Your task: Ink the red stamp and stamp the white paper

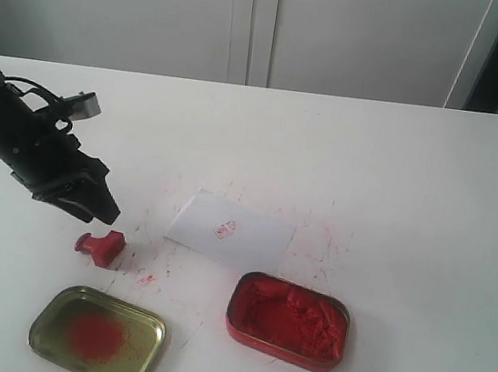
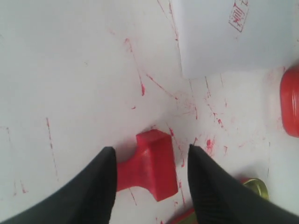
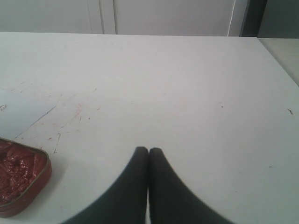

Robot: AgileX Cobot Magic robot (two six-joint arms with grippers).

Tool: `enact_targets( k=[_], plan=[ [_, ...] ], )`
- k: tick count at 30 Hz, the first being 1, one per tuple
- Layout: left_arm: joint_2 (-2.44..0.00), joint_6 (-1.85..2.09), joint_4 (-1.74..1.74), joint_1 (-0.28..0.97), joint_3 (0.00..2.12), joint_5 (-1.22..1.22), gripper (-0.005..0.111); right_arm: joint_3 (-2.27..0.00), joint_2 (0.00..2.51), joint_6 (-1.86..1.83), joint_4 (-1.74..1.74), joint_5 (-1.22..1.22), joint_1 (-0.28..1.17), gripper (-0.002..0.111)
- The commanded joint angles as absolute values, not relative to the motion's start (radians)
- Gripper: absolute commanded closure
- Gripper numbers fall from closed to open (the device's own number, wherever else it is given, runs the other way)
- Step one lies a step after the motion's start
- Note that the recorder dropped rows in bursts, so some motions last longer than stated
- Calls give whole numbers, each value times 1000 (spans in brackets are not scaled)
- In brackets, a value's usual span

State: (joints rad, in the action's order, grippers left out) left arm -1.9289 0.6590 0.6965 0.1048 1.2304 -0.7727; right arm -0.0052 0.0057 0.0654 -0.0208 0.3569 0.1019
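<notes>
Red imprint (image 1: 225, 229) on the white paper (image 1: 262, 240), illegibly small

Black left gripper (image 1: 99, 208), ribbed fingers (image 2: 212, 186), looped black cable (image 1: 32, 89), perhaps grey clip (image 1: 85, 107).

Left gripper (image 2: 150, 150) half open, black fingers (image 2: 98, 186) flanking the small solid-red blocky stamp (image 2: 152, 165), tipped sideways on the ink-flecked white counter (image 2: 70, 70); thin white paper sheet (image 2: 210, 42) nearby, bearing a red imprint (image 2: 238, 16).

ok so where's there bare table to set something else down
Widest bare table lies right of the white paper and red tin, and along the far side behind the paper. Front left is crowded: red stamp, gold tin, left gripper close together.
</notes>
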Motion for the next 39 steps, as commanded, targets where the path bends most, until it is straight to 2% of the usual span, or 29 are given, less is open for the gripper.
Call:
enact_targets(
  k=[1, 6, 15, 32, 39],
  plan=[
    [-1884, 651, 699, 102, 1235, -782, 54, 0, 0, 64, -23, 342, 98, 108],
    [-1858, 651, 697, 102, 1235, -777, 60, 0, 0, 98, -23, 342, 98, 108],
    [-1856, 651, 695, 102, 1235, -804, 107, 0, 0, 98, -23, 342, 98, 108],
    [-1856, 661, 695, 102, 1235, -807, 107, 0, 0, 98, -23, 342, 98, 108],
    [-1835, 513, 625, 102, 1235, -817, 107, 0, 0, 98, -23, 342, 98, 108]
  ],
)
